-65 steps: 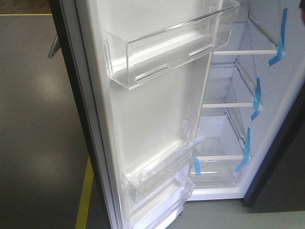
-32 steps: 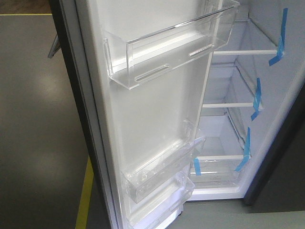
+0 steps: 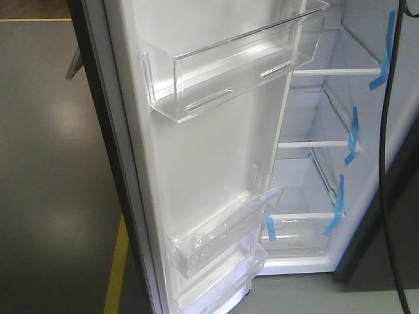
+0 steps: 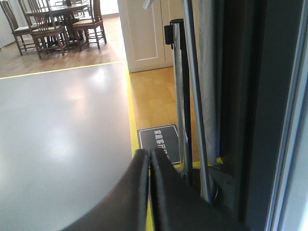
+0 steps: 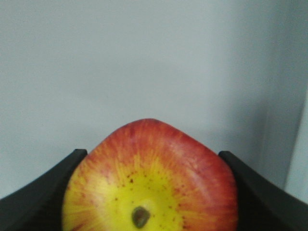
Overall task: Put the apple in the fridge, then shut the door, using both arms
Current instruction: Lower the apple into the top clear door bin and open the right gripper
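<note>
Step in hand: the first half of the task, carrying the apple (image 5: pixel 159 178) into the fridge (image 3: pixel 301 114); nothing lies on the shelves and the door (image 3: pixel 209 150) stands wide open.
Right gripper (image 5: pixel 153 155): part open, its two black fingers pressed against the left and right flanks of the apple, which fills the gap between them.
Apple's place: held in that grip in front of a plain white surface, probably the fridge lining, though the view is too close to say which shelf it is near.
Left gripper (image 4: pixel 148 156): fingers pressed together, holding nothing, out beside the dark outer edge of the door, above the grey floor.
Front view: no apple or gripper shows, only a thin black cable (image 3: pixel 386 131) hanging at the right.
Next move: I judge the right arm must bring the apple over the door's clear top bin, set it down inside, let go and draw clear; then the door can be pushed.
Apple's look: glossy, red at the shoulder, streaking into speckled yellow round a small dark spot at its end.
</note>
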Tool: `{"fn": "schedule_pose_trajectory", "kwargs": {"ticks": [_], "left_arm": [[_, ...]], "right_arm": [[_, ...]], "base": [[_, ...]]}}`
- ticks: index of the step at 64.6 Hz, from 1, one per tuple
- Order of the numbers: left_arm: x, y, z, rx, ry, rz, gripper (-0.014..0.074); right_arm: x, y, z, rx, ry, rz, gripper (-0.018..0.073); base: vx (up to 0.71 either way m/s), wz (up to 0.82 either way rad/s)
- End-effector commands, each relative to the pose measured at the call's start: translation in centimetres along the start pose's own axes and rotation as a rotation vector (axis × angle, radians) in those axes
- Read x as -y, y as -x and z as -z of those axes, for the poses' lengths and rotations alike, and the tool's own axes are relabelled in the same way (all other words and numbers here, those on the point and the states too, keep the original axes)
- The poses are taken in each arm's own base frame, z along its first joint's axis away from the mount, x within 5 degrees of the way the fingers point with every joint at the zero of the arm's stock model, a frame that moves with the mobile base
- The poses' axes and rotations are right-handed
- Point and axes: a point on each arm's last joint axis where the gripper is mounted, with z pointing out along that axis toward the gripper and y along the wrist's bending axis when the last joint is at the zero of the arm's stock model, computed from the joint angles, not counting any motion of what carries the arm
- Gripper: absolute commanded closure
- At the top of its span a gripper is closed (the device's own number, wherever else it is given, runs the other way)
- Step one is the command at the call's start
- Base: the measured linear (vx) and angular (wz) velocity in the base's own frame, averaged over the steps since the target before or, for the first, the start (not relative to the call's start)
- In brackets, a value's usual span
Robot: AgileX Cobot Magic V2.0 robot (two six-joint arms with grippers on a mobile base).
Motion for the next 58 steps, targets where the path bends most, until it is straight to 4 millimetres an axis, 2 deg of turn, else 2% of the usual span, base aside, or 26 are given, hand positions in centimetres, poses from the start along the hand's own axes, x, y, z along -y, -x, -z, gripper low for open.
{"fn": "schedule_pose_trajectory", "kwargs": {"ticks": [1,11,18,25,34,42,58], "left_arm": [[0.1,-0.2,-0.1,0.065,-0.006,0.000,0.0602],[0.1,-0.2,-0.1,0.065,-0.006,0.000,0.0602],[0.1,-0.2,-0.1,0.065,-0.006,0.000,0.0602],[0.1,-0.2,-0.1,0.065,-0.006,0.000,0.0602],[0.1,-0.2,-0.1,0.065,-0.006,0.000,0.0602],[0.1,-0.2,-0.1,0.065,-0.006,0.000,0.0602],[0.1,-0.2,-0.1,0.065,-0.006,0.000,0.0602]], "right_arm": [[-1.5,2.2,0.7,0.108,0.012,0.017,0.0439],[-1.8,1.7,-0.3,0.076,0.015,0.044,0.0424],[-2.1,1.5,-0.6,0.055,0.010,0.071,0.0372],[-2.1,1.3,-0.7,0.029,-0.003,0.097,0.0271],[-2.0,1.2,-0.7,0.024,-0.013,0.098,0.0096],[-1.8,1.2,-0.7,0.022,-0.033,0.110,-0.0001],[-1.6,1.4,-0.7,0.044,-0.062,0.094,-0.0031]], "base": [[0.00,0.00],[0.00,0.00],[0.00,0.00],[0.00,0.00],[0.00,0.00],[0.00,0.00],[0.00,0.00]]}}
